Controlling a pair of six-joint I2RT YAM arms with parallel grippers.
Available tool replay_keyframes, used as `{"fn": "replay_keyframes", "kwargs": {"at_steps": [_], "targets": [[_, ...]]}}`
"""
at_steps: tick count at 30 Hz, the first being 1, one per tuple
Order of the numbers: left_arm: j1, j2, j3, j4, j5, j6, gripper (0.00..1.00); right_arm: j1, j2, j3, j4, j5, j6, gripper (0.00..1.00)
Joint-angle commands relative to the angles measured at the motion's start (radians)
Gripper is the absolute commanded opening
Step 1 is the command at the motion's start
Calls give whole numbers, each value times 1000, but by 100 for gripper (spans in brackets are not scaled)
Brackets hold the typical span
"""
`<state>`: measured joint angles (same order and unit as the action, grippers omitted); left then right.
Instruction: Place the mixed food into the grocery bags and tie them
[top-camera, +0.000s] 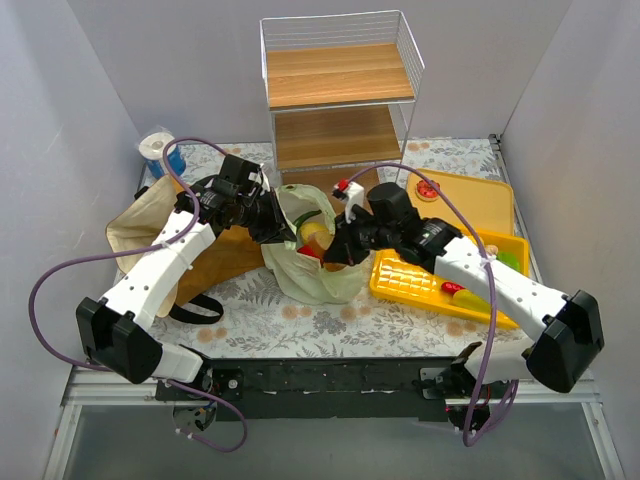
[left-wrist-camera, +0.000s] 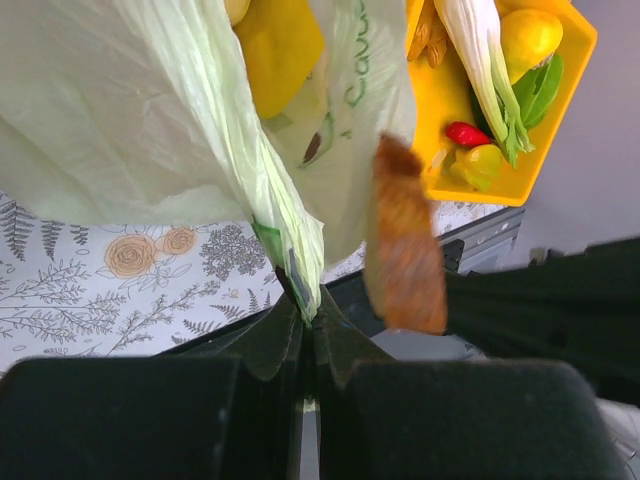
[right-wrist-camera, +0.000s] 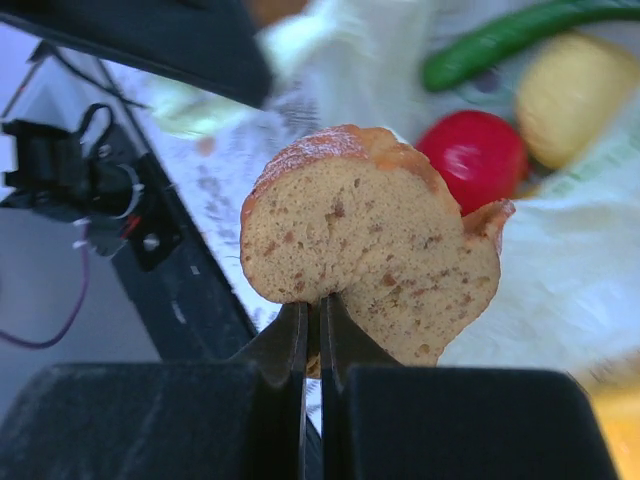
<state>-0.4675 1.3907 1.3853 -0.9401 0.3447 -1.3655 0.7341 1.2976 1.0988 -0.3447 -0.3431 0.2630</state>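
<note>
Now my right hand (right-wrist-camera: 312, 318) is clamping the bread slice (right-wrist-camera: 370, 250), hovering at the right rim of the green bag (top-camera: 325, 280) mid-bench (top-camera: 400, 325); my left hand (left-wrist-camera: 305, 315) is pinching its far rim tight.

My rig sits in a lab test cell: plain grey panels (top-camera: 60, 120) wall the bench's (top-camera: 330, 325) far and side edges.

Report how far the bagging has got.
Done: the green bag already holds a tomato and yellow produce. In hand: the left tool pinches the bag's plastic; the right tool grips a bread slice at its mouth. Left: leek and lemon wait on the yellow tray, and nothing is tied.
</note>
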Motion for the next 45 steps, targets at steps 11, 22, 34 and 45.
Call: {"fn": "replay_keyframes", "kwargs": {"at_steps": [11,22,34,45], "targets": [[4,-94,52,-31,-44,-10,0,96,224,352,110,22,-1,1],[4,-167,-3,-16,-32,-38,0,91,302,306,-62,193,16,1],[4,-177,-8,3,-3,-20,0,64,522,558,-361,523,-155,47],[12,-108,123,-74,129,6,0,64,195,420,-222,70,-309,93]]}}
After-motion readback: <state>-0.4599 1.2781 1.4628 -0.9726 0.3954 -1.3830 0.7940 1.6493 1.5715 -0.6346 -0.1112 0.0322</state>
